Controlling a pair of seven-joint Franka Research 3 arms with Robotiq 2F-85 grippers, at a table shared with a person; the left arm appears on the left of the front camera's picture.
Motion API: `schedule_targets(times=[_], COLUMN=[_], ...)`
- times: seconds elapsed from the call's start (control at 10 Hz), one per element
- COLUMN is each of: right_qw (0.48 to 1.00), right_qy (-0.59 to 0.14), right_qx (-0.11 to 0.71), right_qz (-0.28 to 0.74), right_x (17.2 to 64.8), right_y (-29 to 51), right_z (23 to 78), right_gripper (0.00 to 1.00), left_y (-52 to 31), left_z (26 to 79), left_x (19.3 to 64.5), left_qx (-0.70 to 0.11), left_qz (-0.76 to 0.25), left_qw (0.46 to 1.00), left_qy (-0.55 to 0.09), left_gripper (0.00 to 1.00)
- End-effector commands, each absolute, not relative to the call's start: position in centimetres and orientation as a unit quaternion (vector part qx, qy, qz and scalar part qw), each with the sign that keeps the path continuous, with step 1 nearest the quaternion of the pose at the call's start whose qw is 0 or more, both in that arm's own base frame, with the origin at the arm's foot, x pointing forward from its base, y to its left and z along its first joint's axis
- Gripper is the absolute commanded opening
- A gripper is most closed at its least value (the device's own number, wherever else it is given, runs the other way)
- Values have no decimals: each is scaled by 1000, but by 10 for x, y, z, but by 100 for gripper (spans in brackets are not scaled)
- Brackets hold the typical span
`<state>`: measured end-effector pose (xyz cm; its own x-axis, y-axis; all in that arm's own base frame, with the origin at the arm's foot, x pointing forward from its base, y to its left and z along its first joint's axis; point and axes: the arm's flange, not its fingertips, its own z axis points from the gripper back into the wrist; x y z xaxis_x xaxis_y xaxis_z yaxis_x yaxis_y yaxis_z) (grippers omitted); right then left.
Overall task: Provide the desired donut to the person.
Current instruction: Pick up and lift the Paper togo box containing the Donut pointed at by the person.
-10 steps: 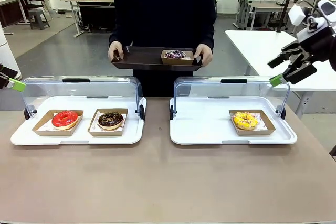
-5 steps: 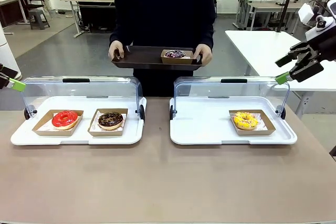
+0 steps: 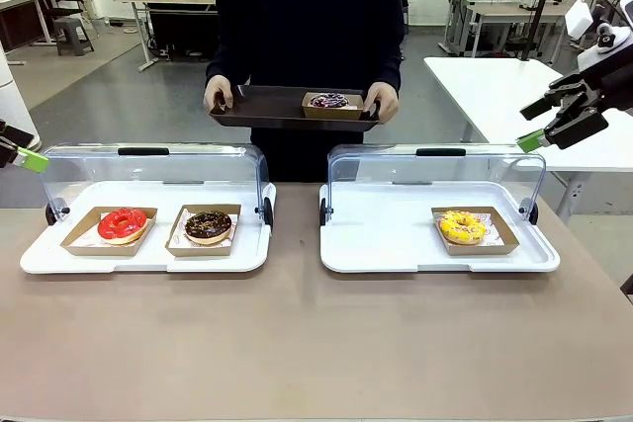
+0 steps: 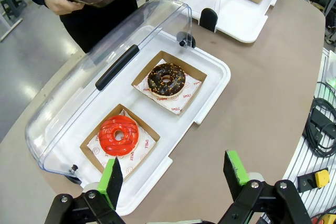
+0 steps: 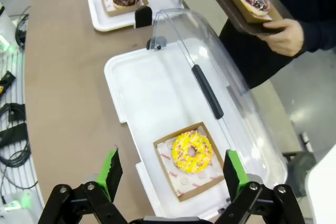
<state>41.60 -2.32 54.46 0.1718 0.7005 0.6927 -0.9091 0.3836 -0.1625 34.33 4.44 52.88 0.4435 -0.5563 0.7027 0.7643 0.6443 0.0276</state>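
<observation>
The person [image 3: 307, 17] stands across the table holding a dark tray [image 3: 267, 111] with a purple-glazed donut [image 3: 329, 102] in a card tray. A red donut [image 3: 122, 224] and a chocolate donut [image 3: 208, 226] lie in the left white case, a yellow donut [image 3: 462, 226] in the right one. My right gripper [image 3: 531, 126] hangs open and empty, above and right of the right case; its wrist view has the yellow donut [image 5: 192, 151] below the open gripper [image 5: 172, 174]. My left gripper [image 3: 22, 148] is open at the far left, left of the red donut [image 4: 118, 135] and chocolate donut [image 4: 166, 79].
Both white cases [image 3: 297, 244] have their clear lids [image 3: 435, 170] swung open toward the person. The brown table top [image 3: 297, 343] in front of the cases is bare. A white table [image 3: 495, 86] stands behind on the right. Cables [image 4: 320, 129] lie off the table's edge.
My right gripper has drawn back up and to the right, away from the right case's lid, staying open. The person, the tray and the left gripper are unmoved.
</observation>
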Motion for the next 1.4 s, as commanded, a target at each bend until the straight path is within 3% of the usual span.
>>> schedule_targets(times=[0.0, 1.3], right_qw=[740, 743], right_qy=[-387, -378], right_qx=[151, 157], right_qz=[529, 529], right_x=[416, 418], right_y=[-19, -19], right_z=[542, 546], right_gripper=[100, 100], left_y=[45, 45], left_z=[528, 528], left_x=[343, 343], left_qx=[-154, -154], left_qz=[-393, -393], left_qw=[835, 835], left_qy=[-352, -352], left_gripper=[100, 100])
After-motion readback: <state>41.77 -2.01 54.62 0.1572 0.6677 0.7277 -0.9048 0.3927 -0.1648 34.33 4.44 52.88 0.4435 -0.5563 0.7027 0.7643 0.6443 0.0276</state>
